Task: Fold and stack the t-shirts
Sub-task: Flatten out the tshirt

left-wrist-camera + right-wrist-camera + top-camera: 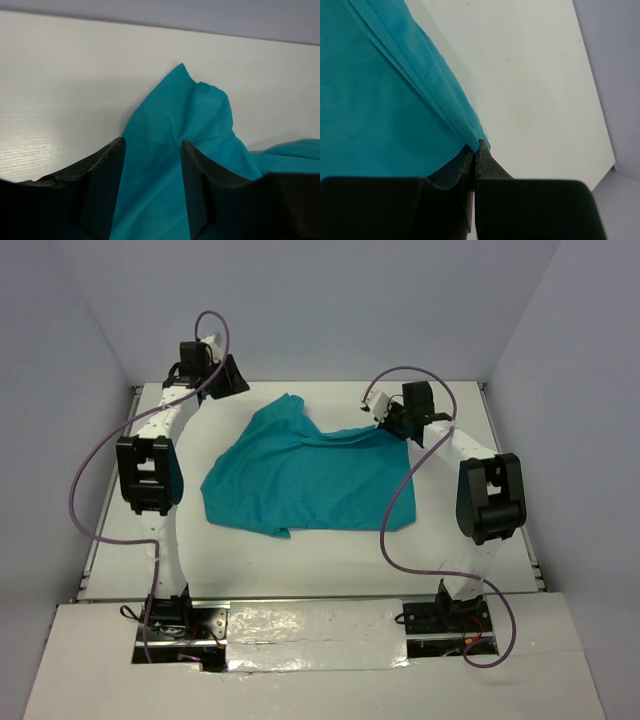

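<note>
The teal t-shirt (310, 480) lies crumpled and partly spread on the white table, with a raised point of cloth at its far left. My left gripper (240, 383) is at the far left, just beside that point. In the left wrist view it (152, 145) is open, its black fingers (107, 170) apart, and the teal cloth (175, 115) shows between and beyond them. My right gripper (393, 426) is at the shirt's far right corner. In the right wrist view it (477, 147) is shut on the shirt's hemmed edge (445, 100). No white tag shows.
The white table (460, 540) is boxed in by pale walls at the back and both sides. Its raised rim (110, 510) runs along the left and right edges. A purple cable (395, 530) hangs from the right arm over the shirt's right side.
</note>
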Motion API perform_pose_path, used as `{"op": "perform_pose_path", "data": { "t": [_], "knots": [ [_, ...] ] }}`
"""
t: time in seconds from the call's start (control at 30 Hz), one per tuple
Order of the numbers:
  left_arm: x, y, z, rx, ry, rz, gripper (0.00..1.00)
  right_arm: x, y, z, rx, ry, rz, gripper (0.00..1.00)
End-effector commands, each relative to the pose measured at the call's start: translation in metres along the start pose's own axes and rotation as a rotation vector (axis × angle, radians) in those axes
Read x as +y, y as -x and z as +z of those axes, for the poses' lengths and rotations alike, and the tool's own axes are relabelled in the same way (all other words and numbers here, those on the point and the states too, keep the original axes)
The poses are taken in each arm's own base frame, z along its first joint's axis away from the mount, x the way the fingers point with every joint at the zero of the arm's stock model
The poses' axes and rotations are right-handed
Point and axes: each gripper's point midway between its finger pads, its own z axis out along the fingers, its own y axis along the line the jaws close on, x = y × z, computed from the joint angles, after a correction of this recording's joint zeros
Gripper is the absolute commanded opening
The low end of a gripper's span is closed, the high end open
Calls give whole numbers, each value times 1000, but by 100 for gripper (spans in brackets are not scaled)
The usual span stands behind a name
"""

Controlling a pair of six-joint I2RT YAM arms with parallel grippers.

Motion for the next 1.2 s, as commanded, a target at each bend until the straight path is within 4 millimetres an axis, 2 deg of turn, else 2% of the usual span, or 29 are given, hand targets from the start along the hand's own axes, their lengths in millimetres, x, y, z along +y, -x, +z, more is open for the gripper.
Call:
{"op": "perform_pose_path", "data": {
  "t": [0.0,0.07,0.1,0.17,0.2,0.23,0.37,0.47,0.6,0.73,0.83,0.9,0.93,1.0,1.03,1.07,1.13,1.17],
  "knots": [
    [-14,-49,24,175,-87,-68,56,-10,7,-18,-11,-31,-8,1],
    [-7,-63,38,204,-95,-84,55,-6,2,-18,3,-24,-5,1],
    [-9,-60,41,197,-111,-82,55,-5,1,-17,5,-22,-4,1],
    [-11,-68,52,212,-154,-86,56,-4,0,-18,5,-21,0,2],
    [-13,-64,54,204,-164,-78,55,-3,-1,-17,5,-19,4,2],
    [-7,-72,61,219,-149,-81,55,-4,0,-17,4,-18,5,2],
    [1,-77,71,205,-130,-72,59,-3,2,-17,-5,-4,21,2],
    [8,-78,77,178,-105,-65,61,-3,4,-17,-11,-1,22,2],
    [6,-61,69,83,-92,-41,61,-4,5,-17,-14,-1,29,2],
    [15,-59,77,69,-27,-18,61,-3,6,-17,-18,4,37,2],
    [21,-74,85,104,5,-6,62,-4,6,-17,-17,2,37,2],
    [20,-67,83,67,15,10,63,-4,5,-18,-17,3,38,2],
    [21,-75,82,73,14,4,63,-3,5,-17,-17,3,38,2],
    [10,-51,74,-10,-13,13,63,-2,4,-17,-17,5,38,2],
    [10,-54,73,-9,-16,12,63,-1,3,-17,-14,7,39,2],
    [4,-39,71,-64,-32,29,63,-1,3,-17,-15,7,41,2],
    [1,-28,71,-89,-38,39,63,0,3,-15,-14,10,41,2],
    [3,-30,72,-77,-27,44,63,0,3,-16,-14,10,41,1]
  ]
}}
